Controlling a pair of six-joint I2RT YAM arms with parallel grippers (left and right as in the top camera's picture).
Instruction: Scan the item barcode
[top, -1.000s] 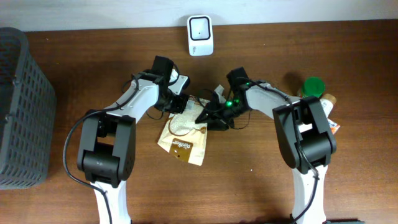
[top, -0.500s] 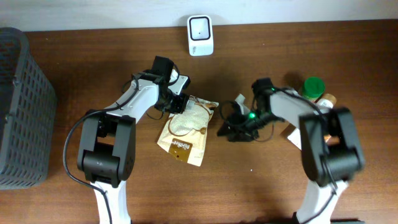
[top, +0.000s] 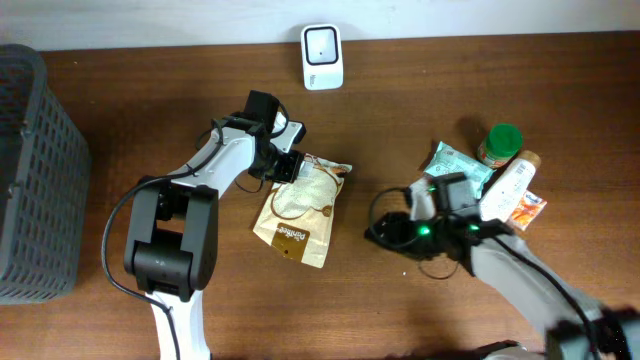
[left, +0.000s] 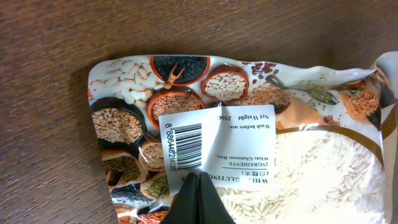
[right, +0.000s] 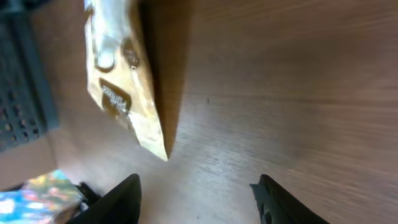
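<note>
The item is a rice bag (top: 298, 205) lying flat at mid-table, with a white label carrying the barcode (left: 185, 146) face up. My left gripper (top: 287, 166) is shut at the bag's top left corner. In the left wrist view its joined tips (left: 199, 177) rest on the white label of the bag (left: 280, 143), and nothing shows between them. My right gripper (top: 378, 232) stands open, low over bare wood to the right of the bag. The right wrist view shows the bag (right: 121, 74) well ahead of the empty jaws (right: 199, 180). The white scanner (top: 322, 57) stands at the table's back edge.
A grey basket (top: 35, 170) fills the left side. At the right lie a green-lidded jar (top: 500, 143), a teal packet (top: 455, 160), a white bottle (top: 510, 185) and an orange packet (top: 528, 208), close behind my right arm.
My right gripper has left the bag's right edge, opened wider, and drawn away to the right and toward the front. The left gripper and bag have not moved.
</note>
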